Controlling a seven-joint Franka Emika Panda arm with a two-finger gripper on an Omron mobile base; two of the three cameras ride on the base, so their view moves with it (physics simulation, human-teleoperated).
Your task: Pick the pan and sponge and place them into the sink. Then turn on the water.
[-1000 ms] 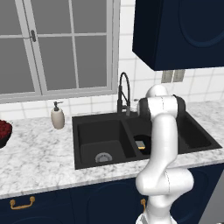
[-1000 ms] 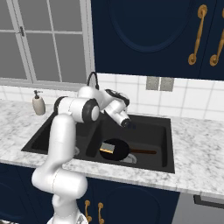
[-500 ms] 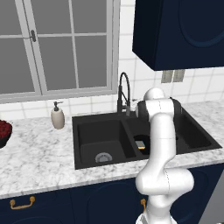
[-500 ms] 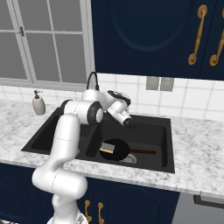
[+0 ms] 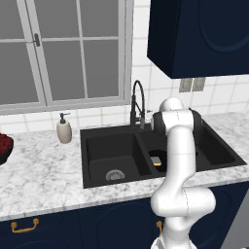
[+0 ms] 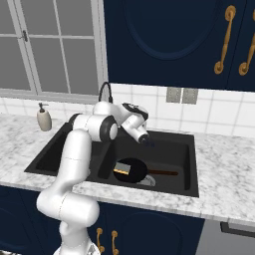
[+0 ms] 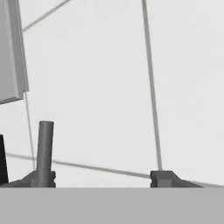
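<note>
Inside the sink [image 6: 187,149], sponge [image 6: 121,171] apparently rests on pan [image 6: 135,170].

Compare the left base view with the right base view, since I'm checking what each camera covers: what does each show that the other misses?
Left base view alone: a bowl of red fruit at the counter's left edge, and the left basin's drain. Right base view alone: the pan's handle, gold cabinet handles up high, and the end effector above the sink. Both share the sink, pan, sponge, faucet and soap dispenser.
</note>
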